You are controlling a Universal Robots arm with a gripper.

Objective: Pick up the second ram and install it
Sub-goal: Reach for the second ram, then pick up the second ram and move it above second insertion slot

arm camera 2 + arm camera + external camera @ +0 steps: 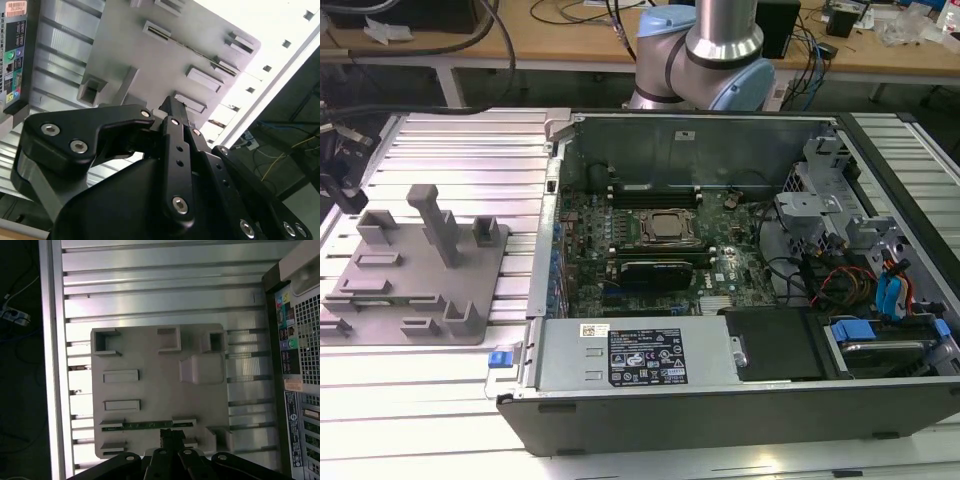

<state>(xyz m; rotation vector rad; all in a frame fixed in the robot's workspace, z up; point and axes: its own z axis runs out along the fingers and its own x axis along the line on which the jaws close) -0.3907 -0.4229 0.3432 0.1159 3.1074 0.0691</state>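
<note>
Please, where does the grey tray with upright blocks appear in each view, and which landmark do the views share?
Exterior view: the grey tray lies on the ribbed table, at the exterior view's left of the open computer case.
First wrist view: grey tray just beyond the gripper.
Second wrist view: grey tray beyond the gripper.
Shared landmark: the computer case beside the tray.

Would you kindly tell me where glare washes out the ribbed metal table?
Exterior view: the ribbed aluminium table glares white in front of the grey plastic tray. Second wrist view: it is blown out beyond the tray's corner. First wrist view: its edge rail shines, and the black gripper looks dark.
</note>
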